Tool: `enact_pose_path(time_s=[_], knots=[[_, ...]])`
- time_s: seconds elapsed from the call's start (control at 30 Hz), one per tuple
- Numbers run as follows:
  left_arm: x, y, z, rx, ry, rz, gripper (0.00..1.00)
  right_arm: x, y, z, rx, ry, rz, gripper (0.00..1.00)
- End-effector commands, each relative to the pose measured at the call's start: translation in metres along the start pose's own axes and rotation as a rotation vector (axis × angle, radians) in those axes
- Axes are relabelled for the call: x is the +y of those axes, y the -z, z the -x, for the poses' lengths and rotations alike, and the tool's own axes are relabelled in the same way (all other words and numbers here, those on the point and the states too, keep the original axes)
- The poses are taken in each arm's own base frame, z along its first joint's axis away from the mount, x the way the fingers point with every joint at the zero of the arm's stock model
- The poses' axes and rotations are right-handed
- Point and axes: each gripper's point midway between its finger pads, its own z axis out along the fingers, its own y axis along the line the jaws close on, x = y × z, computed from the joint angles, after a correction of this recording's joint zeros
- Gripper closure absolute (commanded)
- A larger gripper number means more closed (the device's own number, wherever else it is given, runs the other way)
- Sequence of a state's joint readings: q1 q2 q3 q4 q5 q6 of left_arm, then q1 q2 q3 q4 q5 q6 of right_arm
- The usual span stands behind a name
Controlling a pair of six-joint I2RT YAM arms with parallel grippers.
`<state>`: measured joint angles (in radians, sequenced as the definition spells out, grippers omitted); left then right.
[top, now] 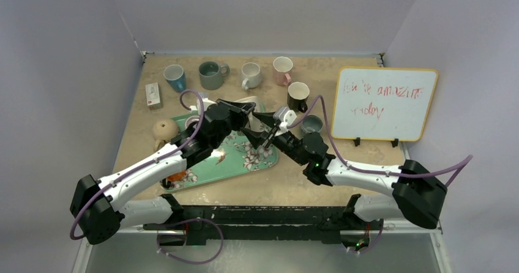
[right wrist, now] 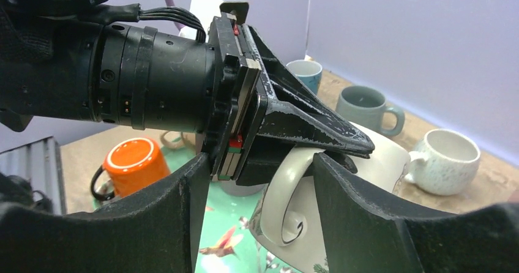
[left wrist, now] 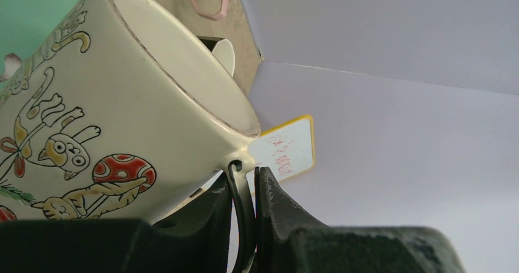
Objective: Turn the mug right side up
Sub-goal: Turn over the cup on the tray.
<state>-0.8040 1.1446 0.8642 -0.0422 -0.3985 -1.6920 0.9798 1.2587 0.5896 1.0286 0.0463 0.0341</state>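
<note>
A cream mug (left wrist: pixel 122 101) with cat and mushroom pictures hangs tilted above the green flowered tray (top: pixel 235 157). Its closed base shows in the left wrist view. My left gripper (left wrist: pixel 248 181) is shut on the mug's thin curled handle (left wrist: pixel 242 199). In the right wrist view the handle (right wrist: pixel 287 193) and mug body (right wrist: pixel 379 157) sit between my right gripper's fingers (right wrist: pixel 367 224). My right gripper (right wrist: pixel 257 175) is open, its jaws standing either side of the handle and the left gripper's tips. In the top view both grippers, left (top: pixel 245 108) and right (top: pixel 260 129), meet over the tray and hide the mug.
An orange mug (right wrist: pixel 131 163) stands upside down on the tray. Blue (top: pixel 175 77), grey-green (top: pixel 211 74), speckled white (top: pixel 251 75), pink (top: pixel 282 70) and black (top: pixel 298 95) mugs line the back. A whiteboard (top: pixel 384 103) stands at right, a small box (top: pixel 153 94) at left.
</note>
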Motion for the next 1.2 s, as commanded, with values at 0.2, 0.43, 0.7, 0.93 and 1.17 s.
enact_pose_path(time_s=[0.2,0.43,0.7,0.93,1.17], knots=[[-0.114,0.035,0.015,-0.031,0.163,-0.294,1.0,-0.02,-0.004,0.032,-0.162,0.135,-0.106,0.26],[-0.115,0.039,0.026,-0.09,0.107,-0.286,1.0,-0.005,0.012,0.029,-0.163,0.1,-0.024,0.27],[-0.11,0.038,0.025,-0.08,0.139,-0.283,1.0,-0.012,0.015,0.026,-0.133,0.128,-0.054,0.24],[-0.109,0.044,0.012,0.012,0.188,-0.251,1.0,-0.019,0.0,0.042,-0.207,0.17,-0.098,0.28],[-0.105,0.053,0.013,0.03,0.21,-0.22,1.0,-0.022,-0.012,0.041,-0.22,0.169,-0.119,0.35]])
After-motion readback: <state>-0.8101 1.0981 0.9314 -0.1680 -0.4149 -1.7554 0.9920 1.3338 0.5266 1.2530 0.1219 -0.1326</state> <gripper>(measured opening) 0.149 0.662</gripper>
